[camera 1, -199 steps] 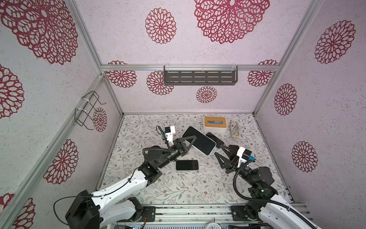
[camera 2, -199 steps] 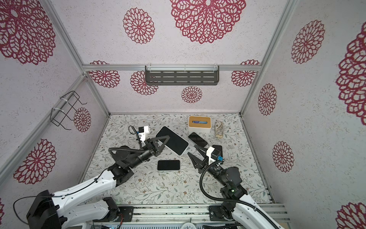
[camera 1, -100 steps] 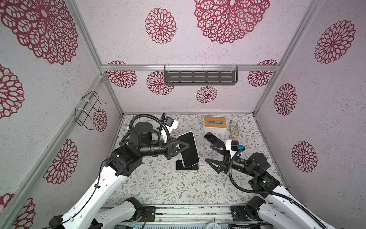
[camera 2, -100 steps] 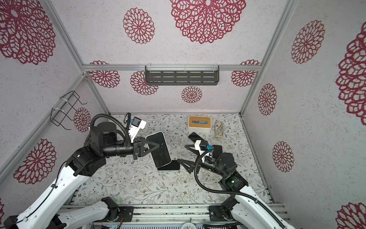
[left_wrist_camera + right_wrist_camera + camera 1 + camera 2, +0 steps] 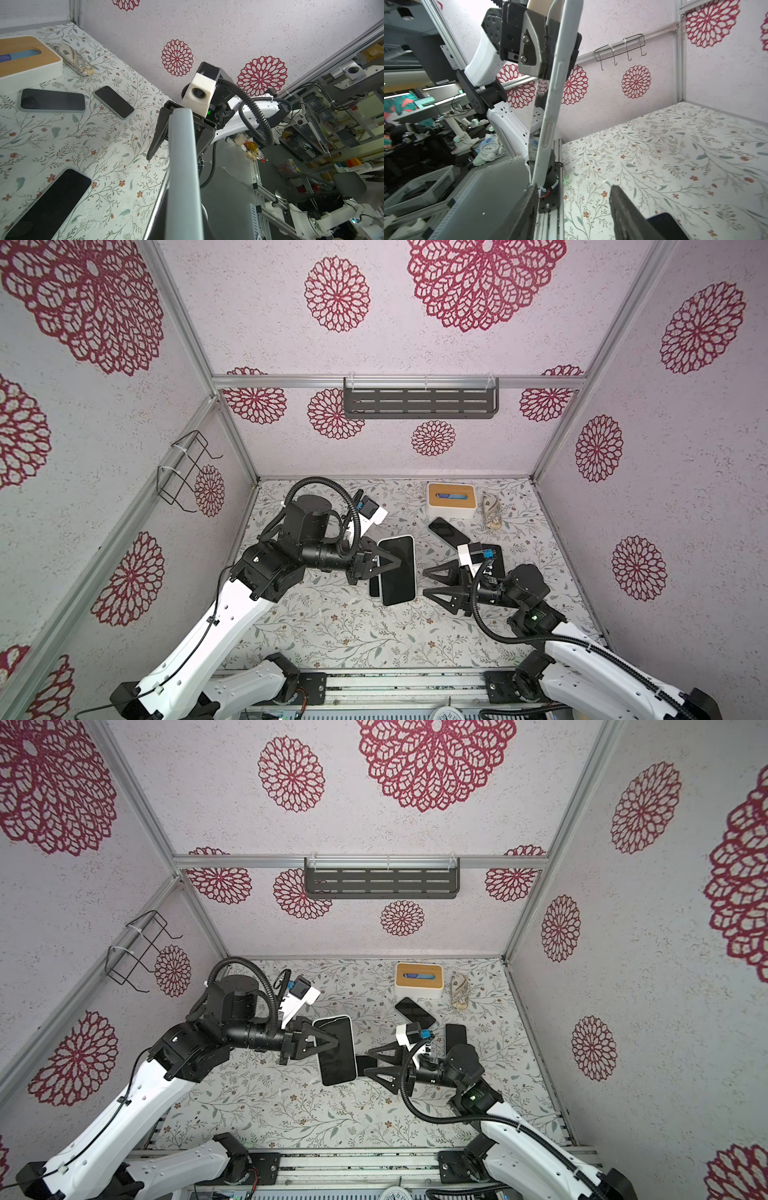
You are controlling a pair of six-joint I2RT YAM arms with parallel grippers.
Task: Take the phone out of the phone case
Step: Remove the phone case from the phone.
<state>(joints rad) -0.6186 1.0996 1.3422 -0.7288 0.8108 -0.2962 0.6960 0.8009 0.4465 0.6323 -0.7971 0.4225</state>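
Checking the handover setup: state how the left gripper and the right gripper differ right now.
The left gripper is shut on the cased phone; the right gripper is open and empty. The left gripper clamps one long edge of the phone; the right gripper faces the opposite edge. Both are black, raised off the table and point toward each other.

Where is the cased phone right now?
The cased phone hangs mid-table in both top views, clamped in the left tool, above a bare phone, facing the open right tool.
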